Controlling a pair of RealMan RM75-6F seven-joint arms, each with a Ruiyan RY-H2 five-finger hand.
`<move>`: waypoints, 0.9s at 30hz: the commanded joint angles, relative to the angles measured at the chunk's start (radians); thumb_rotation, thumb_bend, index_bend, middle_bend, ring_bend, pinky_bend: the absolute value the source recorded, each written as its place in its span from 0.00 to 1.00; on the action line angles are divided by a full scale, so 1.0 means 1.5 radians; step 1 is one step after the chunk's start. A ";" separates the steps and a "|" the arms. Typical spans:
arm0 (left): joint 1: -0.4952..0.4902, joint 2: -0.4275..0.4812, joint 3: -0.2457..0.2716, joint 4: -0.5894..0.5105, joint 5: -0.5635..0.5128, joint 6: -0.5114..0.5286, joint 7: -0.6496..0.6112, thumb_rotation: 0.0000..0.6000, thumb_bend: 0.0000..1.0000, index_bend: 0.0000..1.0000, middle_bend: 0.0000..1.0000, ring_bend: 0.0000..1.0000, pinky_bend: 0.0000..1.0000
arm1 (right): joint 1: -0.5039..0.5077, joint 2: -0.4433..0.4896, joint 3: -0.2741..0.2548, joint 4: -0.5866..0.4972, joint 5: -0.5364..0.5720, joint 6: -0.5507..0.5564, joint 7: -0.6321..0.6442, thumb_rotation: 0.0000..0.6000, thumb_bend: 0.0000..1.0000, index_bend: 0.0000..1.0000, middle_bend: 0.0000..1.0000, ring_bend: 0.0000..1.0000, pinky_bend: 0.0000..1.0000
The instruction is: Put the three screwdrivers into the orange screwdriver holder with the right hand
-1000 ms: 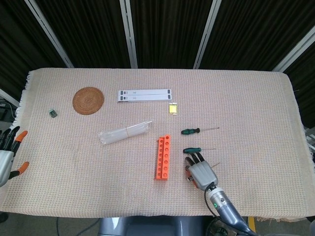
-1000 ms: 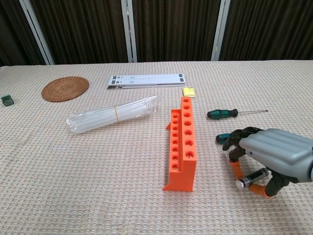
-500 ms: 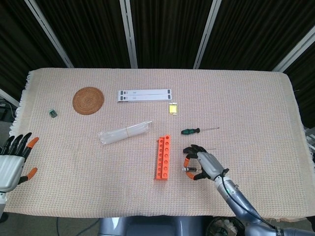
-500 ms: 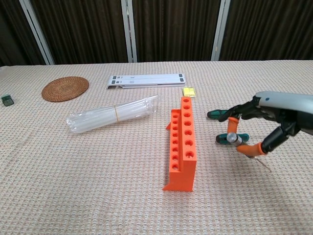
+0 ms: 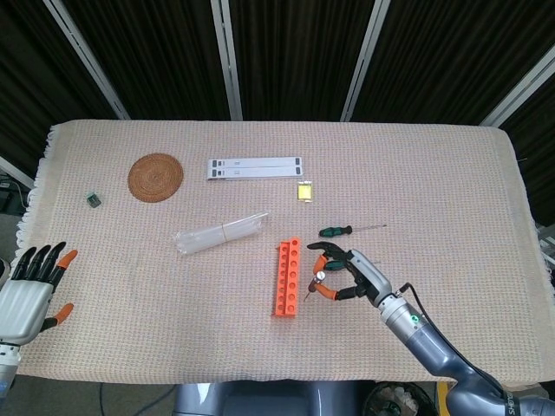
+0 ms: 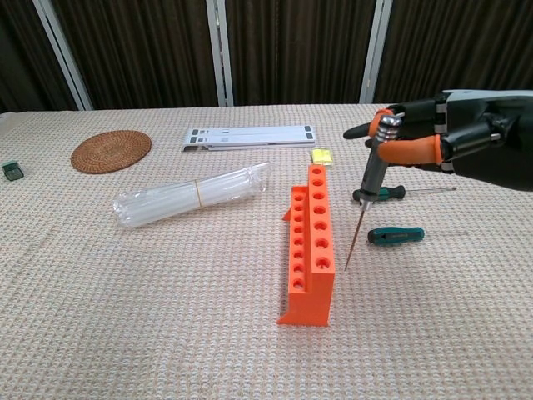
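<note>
One slim metal screwdriver [image 6: 366, 187] pinched upright in right hand [image 6: 433, 137] fingers | ridged orange holder [image 6: 311, 242] beside | left hand [image 5: 30, 290] spread, empty

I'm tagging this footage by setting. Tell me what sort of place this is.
Probably a robot test bench in a lab: a table under a woven cloth, dark curtains behind, and staged items, an orange holder and screwdrivers.

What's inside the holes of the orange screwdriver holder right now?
Nothing: every hole in the orange plastic screwdriver holder looks empty. The right hand holds a metal-handled screwdriver beside it, tip down, not inserted.
</note>
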 commanded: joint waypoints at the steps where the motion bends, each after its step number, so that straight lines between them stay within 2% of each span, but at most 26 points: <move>1: 0.001 0.001 0.000 0.000 -0.002 0.000 0.000 1.00 0.23 0.11 0.00 0.00 0.00 | 0.003 0.010 0.009 0.010 -0.040 -0.001 0.065 1.00 0.42 0.57 0.15 0.00 0.00; 5: 0.000 0.001 -0.001 -0.001 -0.002 -0.001 0.001 1.00 0.23 0.11 0.00 0.00 0.00 | 0.013 0.018 0.004 0.006 -0.070 0.012 0.092 1.00 0.42 0.57 0.15 0.00 0.00; 14: -0.001 0.002 -0.003 0.001 -0.004 -0.002 -0.002 1.00 0.23 0.11 0.00 0.00 0.00 | 0.039 0.034 -0.015 -0.004 -0.084 0.035 0.101 1.00 0.42 0.57 0.15 0.00 0.00; 27: -0.003 -0.002 -0.005 0.011 -0.005 -0.004 -0.014 1.00 0.23 0.11 0.00 0.00 0.00 | 0.072 0.052 -0.031 -0.030 -0.060 0.055 0.079 1.00 0.42 0.57 0.15 0.00 0.00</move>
